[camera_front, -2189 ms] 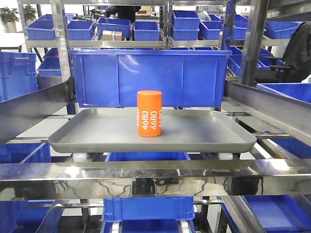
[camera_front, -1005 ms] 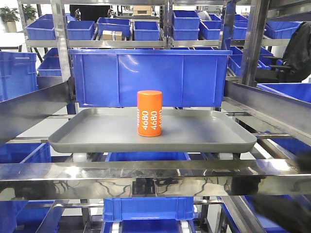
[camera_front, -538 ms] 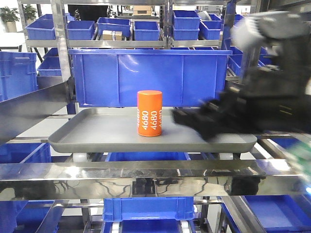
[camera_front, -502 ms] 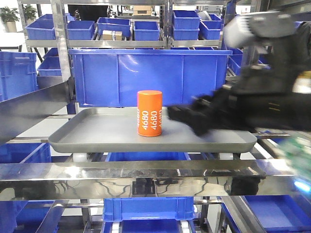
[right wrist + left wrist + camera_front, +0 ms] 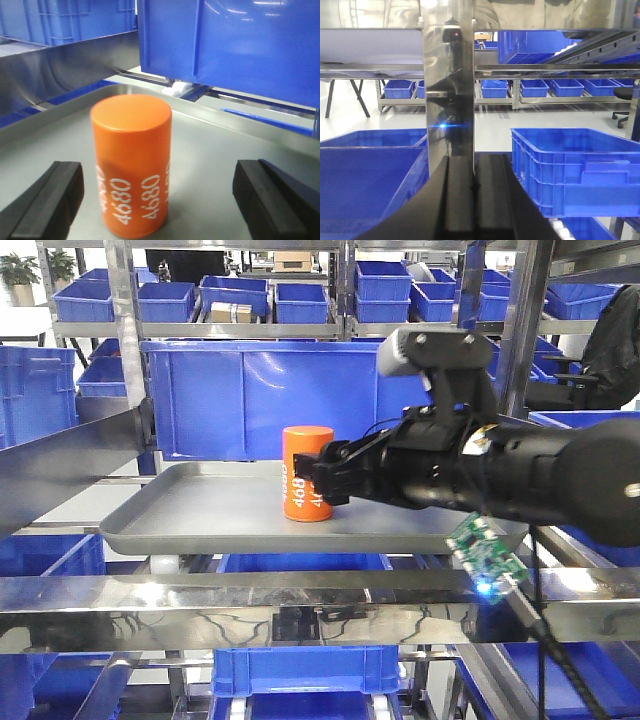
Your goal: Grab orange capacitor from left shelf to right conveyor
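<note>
The orange capacitor point(image 5: 298, 468) stands upright on the grey tray point(image 5: 200, 525) of the left shelf, with white "4680" on its side. My right gripper point(image 5: 327, 480) has reached in from the right and is open at the capacitor. In the right wrist view the capacitor point(image 5: 132, 165) stands between and just ahead of the two black fingertips point(image 5: 47, 202), nearer the left one and touching neither; the right gripper point(image 5: 157, 180) holds nothing. My left gripper point(image 5: 474, 200) is shut and empty, low down facing a steel post point(image 5: 449, 100). The conveyor is out of view.
A large blue bin point(image 5: 240, 395) stands right behind the tray. Steel rails point(image 5: 300, 605) cross in front of and beside the tray. A green circuit board point(image 5: 485, 550) hangs under my right arm. Blue bins point(image 5: 570, 165) lie on either side of the left gripper.
My right arm has come in from the right and moved left across the tray, bringing its open gripper up to the capacitor. The capacitor has not moved.
</note>
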Available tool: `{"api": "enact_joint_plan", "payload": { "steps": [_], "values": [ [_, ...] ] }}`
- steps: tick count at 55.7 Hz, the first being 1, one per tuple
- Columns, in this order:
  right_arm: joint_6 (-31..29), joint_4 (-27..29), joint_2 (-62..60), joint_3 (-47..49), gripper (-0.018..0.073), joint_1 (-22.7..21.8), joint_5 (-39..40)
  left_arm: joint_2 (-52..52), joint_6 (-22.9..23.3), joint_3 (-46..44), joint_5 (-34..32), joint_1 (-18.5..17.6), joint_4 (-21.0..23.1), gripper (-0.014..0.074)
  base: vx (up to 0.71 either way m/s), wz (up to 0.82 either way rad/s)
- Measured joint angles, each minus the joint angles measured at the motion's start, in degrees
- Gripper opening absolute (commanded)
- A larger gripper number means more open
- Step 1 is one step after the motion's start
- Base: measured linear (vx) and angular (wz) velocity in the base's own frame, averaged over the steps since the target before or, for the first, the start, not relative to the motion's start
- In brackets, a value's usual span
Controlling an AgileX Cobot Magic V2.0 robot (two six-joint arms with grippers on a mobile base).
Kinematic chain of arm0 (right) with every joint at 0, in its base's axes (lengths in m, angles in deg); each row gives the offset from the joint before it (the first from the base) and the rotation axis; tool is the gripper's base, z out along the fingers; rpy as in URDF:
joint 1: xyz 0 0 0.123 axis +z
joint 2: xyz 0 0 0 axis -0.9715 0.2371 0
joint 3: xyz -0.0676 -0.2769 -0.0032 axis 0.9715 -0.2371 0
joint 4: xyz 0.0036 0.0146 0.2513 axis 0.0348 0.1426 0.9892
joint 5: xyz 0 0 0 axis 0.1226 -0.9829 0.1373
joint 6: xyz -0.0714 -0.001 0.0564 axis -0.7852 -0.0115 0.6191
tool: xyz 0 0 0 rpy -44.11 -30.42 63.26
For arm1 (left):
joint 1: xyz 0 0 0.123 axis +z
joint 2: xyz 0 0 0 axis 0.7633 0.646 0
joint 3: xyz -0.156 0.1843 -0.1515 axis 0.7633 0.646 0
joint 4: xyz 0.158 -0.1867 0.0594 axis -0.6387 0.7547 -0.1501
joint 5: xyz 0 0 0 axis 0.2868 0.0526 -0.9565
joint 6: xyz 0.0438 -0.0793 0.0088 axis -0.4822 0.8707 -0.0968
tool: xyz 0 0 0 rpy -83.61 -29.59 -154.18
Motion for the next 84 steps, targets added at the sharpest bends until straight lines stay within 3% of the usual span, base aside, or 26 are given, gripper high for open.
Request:
{"api": "enact_joint_plan", "payload": {
  "steps": [24, 35, 47, 53, 67, 84],
  "values": [
    [-4.9, 8.0, 8.3, 8.0, 0.0624, 0.0, -0.9, 0.0, 0.0, 0.0, 0.0, 0.0, 0.0, -0.0006, 0.0, 0.0],
    [-6.6, 9.7, 10.6, 9.0, 0.0558, 0.0, -0.9, 0.0, 0.0, 0.0, 0.0, 0.0, 0.0, -0.0006, 0.0, 0.0],
    [-6.8, 10.0, 10.7, 9.2, 0.0377, 0.0, -0.9, 0.0, 0.0, 0.0, 0.0, 0.0, 0.0, -0.0006, 0.0, 0.0],
    [-6.8, 10.2, 10.7, 9.2, 0.0329, 0.0, -0.9, 0.0, 0.0, 0.0, 0.0, 0.0, 0.0, -0.0006, 0.0, 0.0],
    [-6.8, 10.1, 10.6, 9.2, 0.0324, 0.0, -0.9, 0.0, 0.0, 0.0, 0.0, 0.0, 0.0, -0.0006, 0.0, 0.0],
    [-7.1, 4.3, 1.6, 9.2, 0.0324, 0.0, -5.9, 0.0, 0.0, 0.0, 0.0, 0.0, 0.0, -0.0006, 0.0, 0.0]
  ]
}}
